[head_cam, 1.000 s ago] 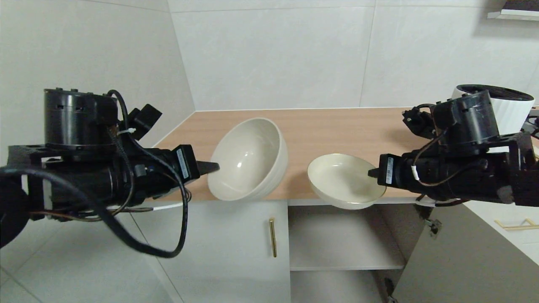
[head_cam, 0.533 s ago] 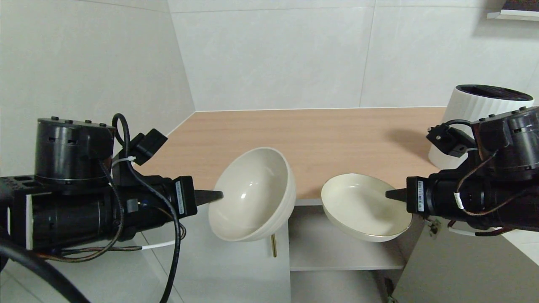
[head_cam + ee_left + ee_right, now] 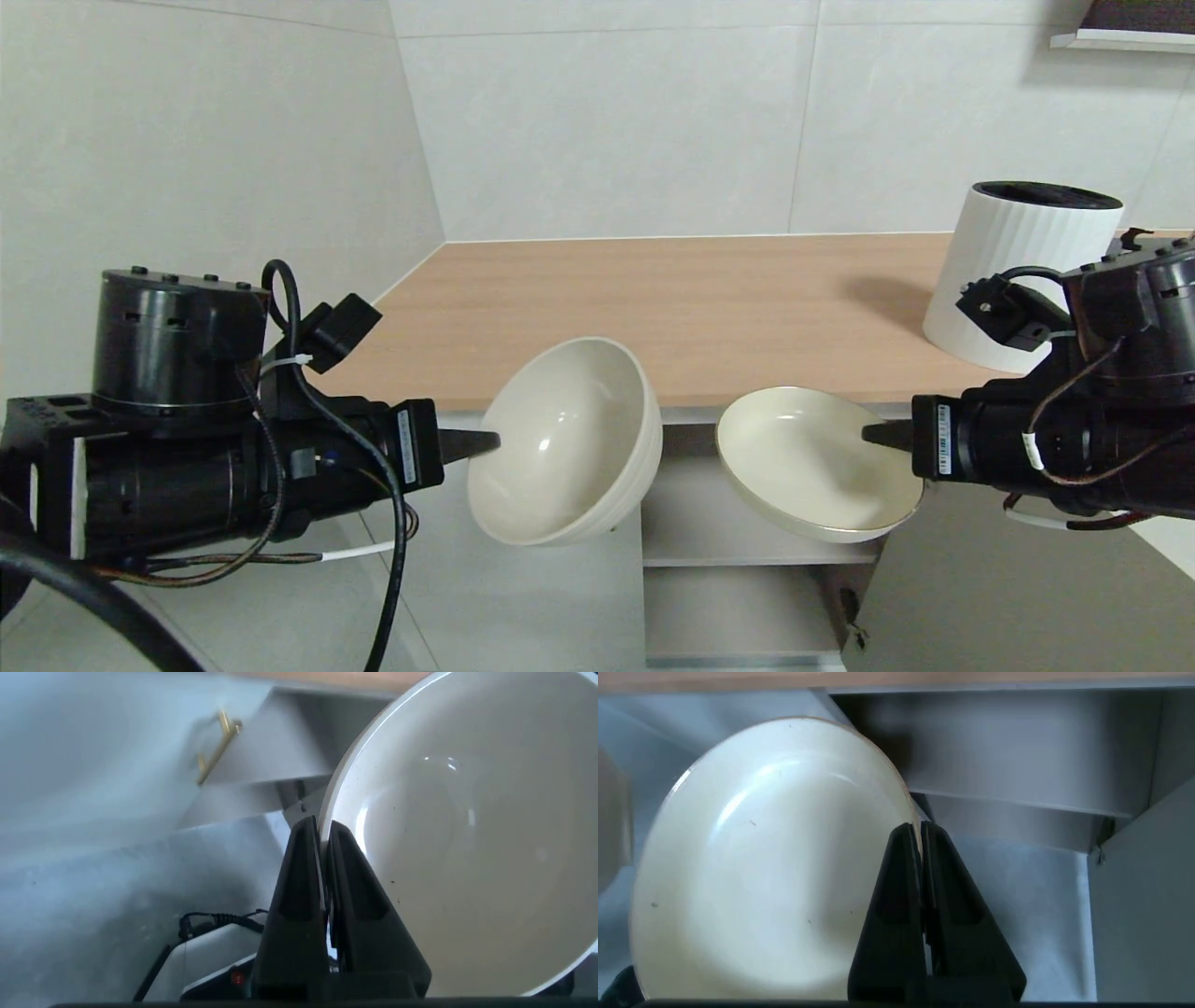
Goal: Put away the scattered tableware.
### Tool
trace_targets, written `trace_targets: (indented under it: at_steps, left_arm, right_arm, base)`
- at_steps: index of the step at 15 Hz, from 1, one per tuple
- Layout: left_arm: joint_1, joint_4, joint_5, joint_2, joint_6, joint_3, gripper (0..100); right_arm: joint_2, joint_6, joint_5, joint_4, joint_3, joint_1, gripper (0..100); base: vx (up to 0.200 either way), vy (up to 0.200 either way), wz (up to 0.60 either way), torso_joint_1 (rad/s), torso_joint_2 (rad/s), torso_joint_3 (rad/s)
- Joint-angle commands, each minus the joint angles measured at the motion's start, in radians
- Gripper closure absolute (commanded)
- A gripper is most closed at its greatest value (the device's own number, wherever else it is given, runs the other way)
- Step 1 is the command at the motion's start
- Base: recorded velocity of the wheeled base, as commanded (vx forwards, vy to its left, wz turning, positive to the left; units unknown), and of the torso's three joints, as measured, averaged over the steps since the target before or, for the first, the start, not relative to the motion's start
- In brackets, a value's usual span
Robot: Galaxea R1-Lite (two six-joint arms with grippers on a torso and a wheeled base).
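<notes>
The left gripper (image 3: 493,438) is clamped on the left rim of the deep bowl (image 3: 569,439), holding it tipped with its mouth towards the robot. A second ago this bowl hung level with the front edge of the desk (image 3: 700,308). It now sits lower, below that edge and in front of the closed cupboard door. The whole picture has also shifted a little, so part of that drop is the camera's.

To its right, the shallow dish (image 3: 812,462) has come down in the same way. It now hangs off the desk's front edge, before the open cupboard and above its shelf (image 3: 747,551). The right gripper (image 3: 868,433) is pinching its right rim. A white ribbed pot (image 3: 1022,271) stands at the desk's far right.

I judge both pieces are off the desk and on their way into the cupboard. The shelf is the likely place for them, the dish being the nearer to it.

In the left wrist view the gripper (image 3: 322,833) has its fingers pressed together with the bowl's (image 3: 467,831) rim between them. This view also brings in the closed door's brass handle (image 3: 213,745), which the bowl covers from the head.

The right wrist view confirms the same thin pinch by the gripper (image 3: 918,833) on the dish (image 3: 775,859). It also looks straight into the cupboard at the shelf (image 3: 1008,817) behind the dish.
</notes>
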Motion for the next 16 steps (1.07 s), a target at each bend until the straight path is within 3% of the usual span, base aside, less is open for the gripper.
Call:
trace_targets:
  at_steps: [1, 16]
  left_arm:
    - [0.0, -0.001, 0.001, 0.005, 0.0, -0.001, 100]
    - [0.0, -0.001, 0.001, 0.023, 0.0, -0.004, 100]
  right_arm:
    - [0.013, 0.0, -0.002, -0.003, 0.005, 0.0, 100]
    - [0.042, -0.018, -0.005, -0.011, 0.011, -0.002, 100]
  base:
    - [0.0, 0.0, 0.0, 0.0, 0.0, 0.0]
    - [0.0, 0.0, 0.0, -0.005, 0.02, 0.01]
